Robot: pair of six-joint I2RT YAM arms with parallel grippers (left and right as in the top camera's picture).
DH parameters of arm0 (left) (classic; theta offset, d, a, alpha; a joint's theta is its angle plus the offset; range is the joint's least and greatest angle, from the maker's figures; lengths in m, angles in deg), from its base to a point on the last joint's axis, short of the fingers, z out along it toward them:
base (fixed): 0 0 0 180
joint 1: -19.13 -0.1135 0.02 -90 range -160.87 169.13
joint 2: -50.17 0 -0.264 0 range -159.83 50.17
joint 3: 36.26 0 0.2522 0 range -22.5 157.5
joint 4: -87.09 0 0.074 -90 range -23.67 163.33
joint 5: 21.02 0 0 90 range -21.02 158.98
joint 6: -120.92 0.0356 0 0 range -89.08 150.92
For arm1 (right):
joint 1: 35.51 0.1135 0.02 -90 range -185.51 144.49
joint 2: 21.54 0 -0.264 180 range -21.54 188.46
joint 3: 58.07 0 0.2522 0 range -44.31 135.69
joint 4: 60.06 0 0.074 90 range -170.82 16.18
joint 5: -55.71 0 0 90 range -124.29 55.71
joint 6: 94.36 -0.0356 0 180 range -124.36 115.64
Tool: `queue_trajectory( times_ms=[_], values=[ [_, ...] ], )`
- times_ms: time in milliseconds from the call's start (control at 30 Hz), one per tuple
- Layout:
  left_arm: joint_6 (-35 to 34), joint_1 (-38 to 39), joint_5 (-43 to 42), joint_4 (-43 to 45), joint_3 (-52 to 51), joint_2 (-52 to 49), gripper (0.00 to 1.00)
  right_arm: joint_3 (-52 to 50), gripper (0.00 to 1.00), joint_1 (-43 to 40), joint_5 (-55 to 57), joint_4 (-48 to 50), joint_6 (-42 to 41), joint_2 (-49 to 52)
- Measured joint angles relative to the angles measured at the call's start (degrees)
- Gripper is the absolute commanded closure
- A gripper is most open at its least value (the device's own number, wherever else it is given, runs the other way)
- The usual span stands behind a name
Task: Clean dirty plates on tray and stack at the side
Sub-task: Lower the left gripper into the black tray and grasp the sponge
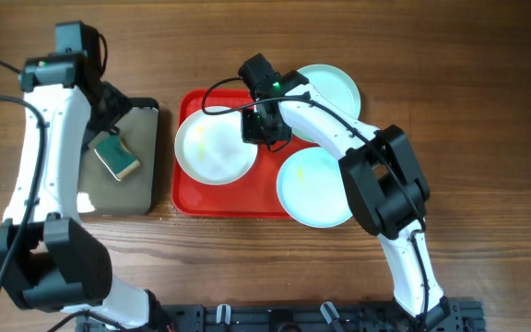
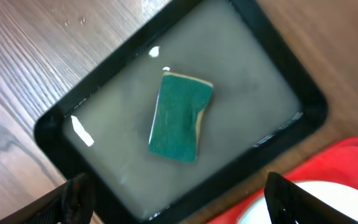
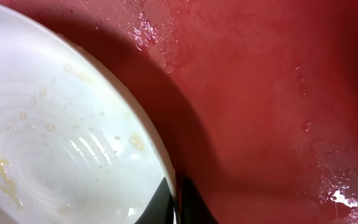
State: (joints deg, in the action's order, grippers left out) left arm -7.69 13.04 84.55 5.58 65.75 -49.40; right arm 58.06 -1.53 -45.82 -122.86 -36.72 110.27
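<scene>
The red tray (image 1: 197, 205) holds the cream-white plate (image 1: 212, 149) on its left side. One turquoise plate (image 1: 315, 189) lies at the tray's lower right. The other turquoise plate (image 1: 332, 86) lies at the upper right, partly off the tray. My right gripper (image 1: 259, 129) is shut on the white plate's right rim. In the right wrist view the fingers (image 3: 178, 202) pinch that rim, and the plate (image 3: 48, 149) shows yellowish smears and droplets above the wet tray (image 3: 272, 99). My left gripper (image 2: 179, 202) is open above the black tray.
A smaller black tray (image 1: 147, 175) stands left of the red tray and holds a green sponge (image 1: 118, 157). It shows in the left wrist view (image 2: 61, 115) filled with cloudy water around the sponge (image 2: 179, 117). Wooden table (image 1: 487, 129) surrounds both trays.
</scene>
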Motion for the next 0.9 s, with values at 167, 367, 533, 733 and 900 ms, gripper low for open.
queue_trajectory(
  times_ms=[167, 367, 533, 733, 900],
  values=[
    [-0.28, -2.34, 1.01, 8.72, -8.24, -0.68, 0.35, 0.0, 0.96, 0.0, 0.0, 0.0, -0.02, 0.0],
    [-0.5, -4.87, 0.83, 19.17, -16.24, -0.72, 0.57, 0.0, 0.96, 0.0, 0.0, 0.07, -0.42, 0.0],
    [1.14, -4.85, -2.21, 24.74, -21.2, -0.98, 0.62, 0.0, 0.96, 0.0, 0.04, 0.22, -0.66, 0.0],
    [4.09, -4.85, -5.25, 26.6, -21.29, -3.32, 0.7, 0.0, 0.95, 0.0, 0.04, 0.26, -0.85, 0.0],
    [4.5, -4.85, -5.64, 26.86, -21.35, -5.68, 0.71, 0.0, 0.95, 0.0, 0.04, 0.26, -0.85, 0.0]
  ],
)
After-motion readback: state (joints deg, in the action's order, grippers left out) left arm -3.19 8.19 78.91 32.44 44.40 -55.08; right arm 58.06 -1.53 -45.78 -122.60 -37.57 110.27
